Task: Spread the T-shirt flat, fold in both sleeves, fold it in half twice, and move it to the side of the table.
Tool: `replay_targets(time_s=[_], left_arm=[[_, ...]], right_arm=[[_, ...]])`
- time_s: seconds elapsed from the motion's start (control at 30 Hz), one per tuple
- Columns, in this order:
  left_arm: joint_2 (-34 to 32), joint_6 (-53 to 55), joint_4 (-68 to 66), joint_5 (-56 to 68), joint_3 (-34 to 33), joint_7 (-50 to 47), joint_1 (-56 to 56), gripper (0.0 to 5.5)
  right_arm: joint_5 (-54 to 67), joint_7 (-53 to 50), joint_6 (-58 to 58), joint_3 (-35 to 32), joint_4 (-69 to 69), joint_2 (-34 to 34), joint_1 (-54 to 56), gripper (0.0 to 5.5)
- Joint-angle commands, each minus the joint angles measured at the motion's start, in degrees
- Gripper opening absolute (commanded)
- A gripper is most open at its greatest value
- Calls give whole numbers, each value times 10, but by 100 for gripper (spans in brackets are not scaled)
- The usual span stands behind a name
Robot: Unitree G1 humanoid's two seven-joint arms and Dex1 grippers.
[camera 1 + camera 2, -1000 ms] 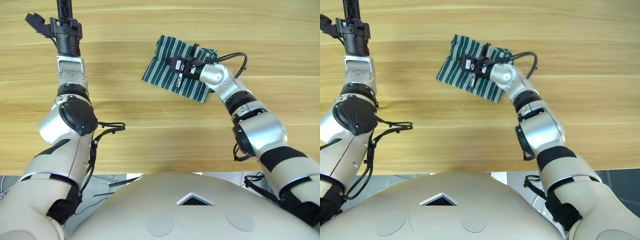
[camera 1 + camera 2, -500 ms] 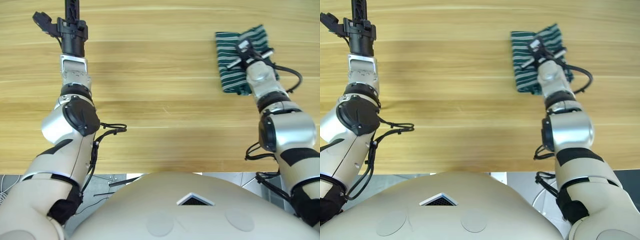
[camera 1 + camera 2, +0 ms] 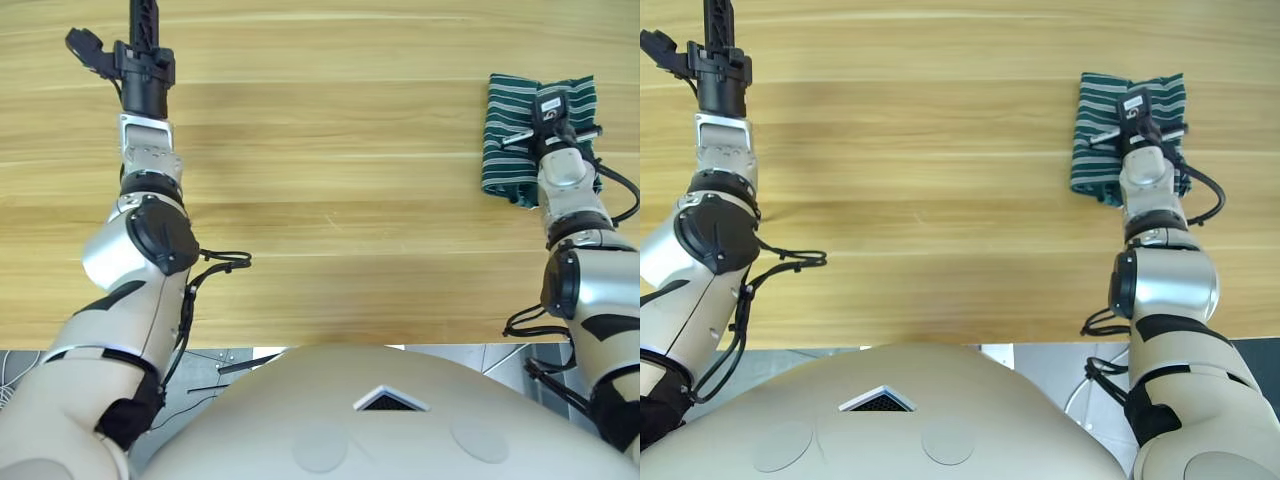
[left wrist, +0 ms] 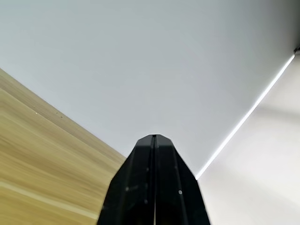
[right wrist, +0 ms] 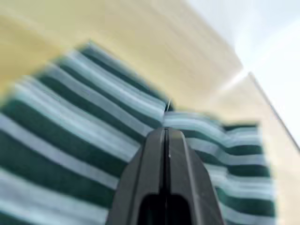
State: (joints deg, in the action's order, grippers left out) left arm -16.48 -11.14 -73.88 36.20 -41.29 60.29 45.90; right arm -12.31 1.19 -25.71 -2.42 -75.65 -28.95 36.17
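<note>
The T-shirt (image 3: 508, 150) is a small folded bundle, dark green with white stripes, lying far to the right on the wooden table (image 3: 330, 150). My right gripper (image 3: 556, 90) lies on top of the bundle with its fingers pressed together. In the right wrist view the shut fingertips (image 5: 165, 133) sit on the striped cloth (image 5: 70, 122), and the cloth has travelled with them. My left gripper (image 3: 140, 15) is stretched out at the far left of the table, well away from the shirt. Its fingers (image 4: 154, 138) are shut with nothing between them.
Bare wood fills the wide stretch between the two arms. The table's near edge (image 3: 330, 345) runs just ahead of me, with cables on the floor (image 3: 230, 365) below it. A white wall (image 4: 140, 56) rises past the table's far side.
My right gripper swept from the table's middle to the far right, and the folded T-shirt went with it, turning as it went. The left arm hardly moved.
</note>
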Motion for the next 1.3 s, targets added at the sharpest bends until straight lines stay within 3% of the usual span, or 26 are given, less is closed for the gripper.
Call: replay_targets(time_s=[0.03,0.23,0.3,0.4,0.5,0.53,0.6,0.7,1.0,1.3], left_arm=[[-7,-6,-2,-8,3,-13,-4,0],[-7,-20,-3,-17,6,-36,-4,0],[-5,-30,-4,-25,11,-49,-4,0],[-2,-50,-5,-41,22,-69,-6,0],[5,-74,-5,-63,39,-82,-10,0],[8,-78,-7,-73,48,-94,-10,0],[12,-79,-12,-90,62,-121,-8,0],[8,-84,-17,-113,74,-183,-8,0],[10,-109,-24,-196,126,-322,-13,0],[14,-99,-29,-217,134,-358,-13,0]], right_arm=[[-9,-23,-73,9,47,-12,40,3],[-74,-76,-116,77,129,39,74,3],[-40,-19,-130,82,137,97,77,3],[109,171,-118,43,165,187,66,3],[401,453,84,-96,216,271,75,3],[411,439,105,-126,163,276,91,3],[332,294,67,-106,70,263,98,3],[163,91,21,2,26,236,91,3],[260,211,96,-129,2,242,99,3],[230,154,87,-148,-4,228,95,3]])
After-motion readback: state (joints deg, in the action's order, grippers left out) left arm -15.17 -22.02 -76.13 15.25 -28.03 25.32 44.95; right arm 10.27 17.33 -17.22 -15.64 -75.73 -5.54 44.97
